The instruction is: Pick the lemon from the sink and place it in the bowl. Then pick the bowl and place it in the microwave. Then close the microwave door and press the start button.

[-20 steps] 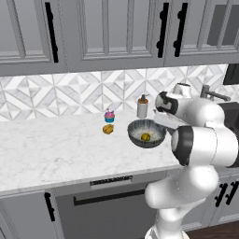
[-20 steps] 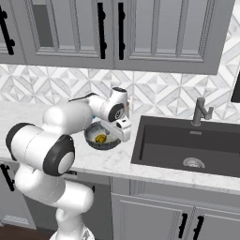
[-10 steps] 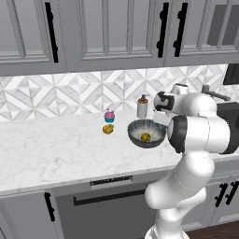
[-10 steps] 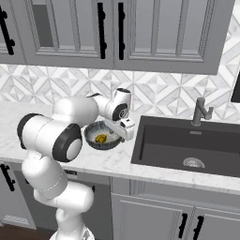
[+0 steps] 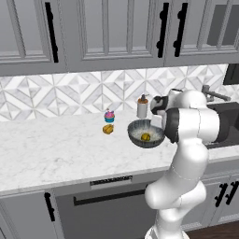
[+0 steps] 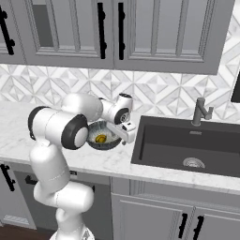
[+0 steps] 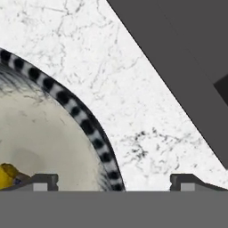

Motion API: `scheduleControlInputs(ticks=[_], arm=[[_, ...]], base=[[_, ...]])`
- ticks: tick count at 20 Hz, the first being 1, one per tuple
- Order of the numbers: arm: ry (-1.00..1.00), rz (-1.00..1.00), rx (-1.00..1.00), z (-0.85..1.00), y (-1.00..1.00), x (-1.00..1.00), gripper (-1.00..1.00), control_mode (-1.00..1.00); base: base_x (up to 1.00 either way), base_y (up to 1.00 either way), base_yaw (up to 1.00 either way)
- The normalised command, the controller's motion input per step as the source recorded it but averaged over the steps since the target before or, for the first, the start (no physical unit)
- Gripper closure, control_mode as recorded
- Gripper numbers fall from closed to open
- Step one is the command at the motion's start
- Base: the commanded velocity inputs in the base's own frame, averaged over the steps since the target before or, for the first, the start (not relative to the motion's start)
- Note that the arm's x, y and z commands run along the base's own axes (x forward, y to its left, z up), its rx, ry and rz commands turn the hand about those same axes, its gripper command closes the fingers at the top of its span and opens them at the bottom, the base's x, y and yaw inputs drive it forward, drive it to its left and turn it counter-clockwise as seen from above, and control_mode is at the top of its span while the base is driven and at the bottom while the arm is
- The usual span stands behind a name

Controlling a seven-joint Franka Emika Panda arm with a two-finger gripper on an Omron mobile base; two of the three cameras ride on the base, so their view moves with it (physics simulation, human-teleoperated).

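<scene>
With the lemon already in the bowl on the worktop, my hand hangs spread wide and empty over its sink-side rim, where a shallow pinch could tip the bowl.

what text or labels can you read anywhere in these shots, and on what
No readable text in any of the views.
The soap dispenser by the backsplash has a plain front, with no label to make out.
The small pink and blue item on the counter is too small to show any print.
The bowl bears a striped rim pattern, no letters.
The cabinet fronts and the sink bear no markings.
</scene>
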Motion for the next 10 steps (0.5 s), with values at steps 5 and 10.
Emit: scheduleControlInputs(ticks=[5,10], arm=[[0.0,0.0,0.0,-0.33,0.02,0.0,-1.0,-1.0],[-0.02,0.0,0.0,-0.15,0.1,0.0,1.0,-1.0]], base=[[0.0,0.0,0.0],[0.0,0.0,0.0]])
